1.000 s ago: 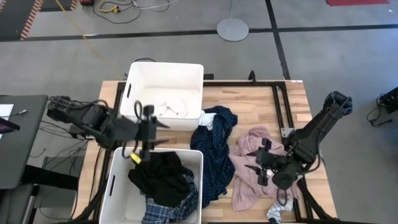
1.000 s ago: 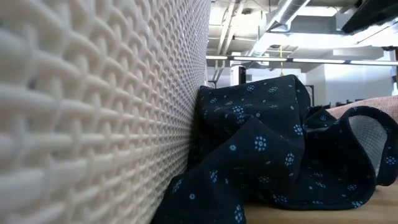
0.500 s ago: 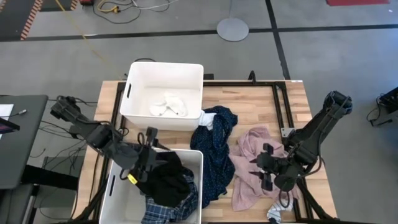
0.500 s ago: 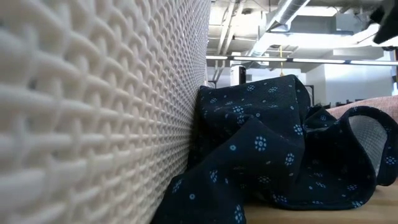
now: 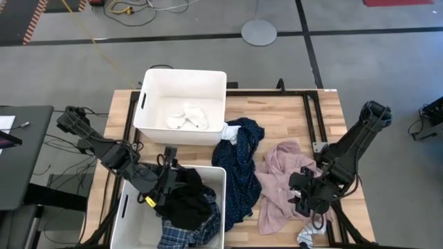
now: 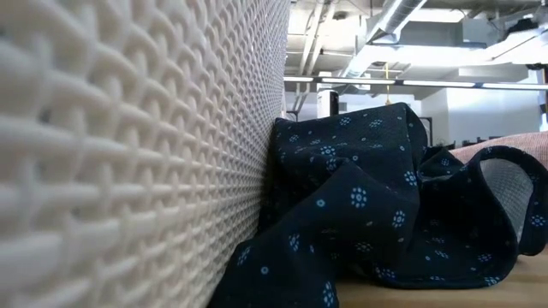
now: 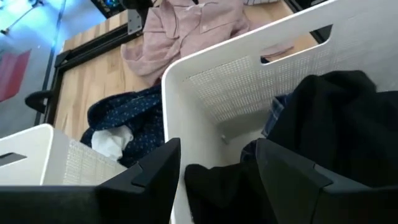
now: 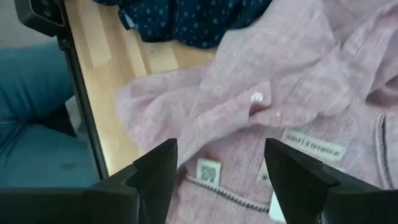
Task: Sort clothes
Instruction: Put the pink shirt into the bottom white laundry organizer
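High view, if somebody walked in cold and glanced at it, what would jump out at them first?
Probably the two white bins: the near bin on the left is heaped with a black piece over a blue-white plaid shirt, with the left gripper open at its rim. The far bin holds only small white socks. On the wooden table, a navy dotted piece and a pale pink shirt lie crumpled, the right gripper open just above the pink one.

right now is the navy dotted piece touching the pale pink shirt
Touching. In the high view the navy dotted piece and the pale pink shirt meet with no wood between; the right wrist view shows pink cloth overlapping navy.
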`<state>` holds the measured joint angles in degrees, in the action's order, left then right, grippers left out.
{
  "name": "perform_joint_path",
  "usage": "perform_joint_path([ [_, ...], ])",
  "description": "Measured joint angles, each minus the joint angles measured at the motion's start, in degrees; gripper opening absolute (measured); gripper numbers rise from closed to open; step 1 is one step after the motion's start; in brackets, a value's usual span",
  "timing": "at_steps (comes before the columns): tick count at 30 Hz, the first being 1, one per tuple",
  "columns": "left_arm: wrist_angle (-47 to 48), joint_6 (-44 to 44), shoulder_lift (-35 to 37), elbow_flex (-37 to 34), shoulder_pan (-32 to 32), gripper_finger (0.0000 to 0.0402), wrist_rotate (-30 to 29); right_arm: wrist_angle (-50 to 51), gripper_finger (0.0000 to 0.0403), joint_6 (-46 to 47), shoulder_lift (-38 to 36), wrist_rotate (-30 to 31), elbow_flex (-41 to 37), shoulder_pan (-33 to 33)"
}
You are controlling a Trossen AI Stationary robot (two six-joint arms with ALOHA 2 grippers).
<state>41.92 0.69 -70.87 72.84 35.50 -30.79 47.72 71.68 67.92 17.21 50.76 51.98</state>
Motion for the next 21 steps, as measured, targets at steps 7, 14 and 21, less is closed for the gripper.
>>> perform_joint_path([
  [7, -0.7, -0.4, 0.0, 0.0, 0.6, 0.0203, 0.0, 1.9, 0.0259, 1.8, 3.7, 0.5, 0.0, 0.7],
  [14, -0.7, 0.2, 0.0, 0.0, 0.6, 0.0203, 0.1, 14.8, 0.0259, 6.2, 12.4, 0.5, -0.1, -0.4],
  [21, -0.7, 1.4, 0.0, 0.0, 0.6, 0.0203, 0.7, 12.2, 0.0259, 4.7, 19.3, 0.5, -0.1, -0.8],
])
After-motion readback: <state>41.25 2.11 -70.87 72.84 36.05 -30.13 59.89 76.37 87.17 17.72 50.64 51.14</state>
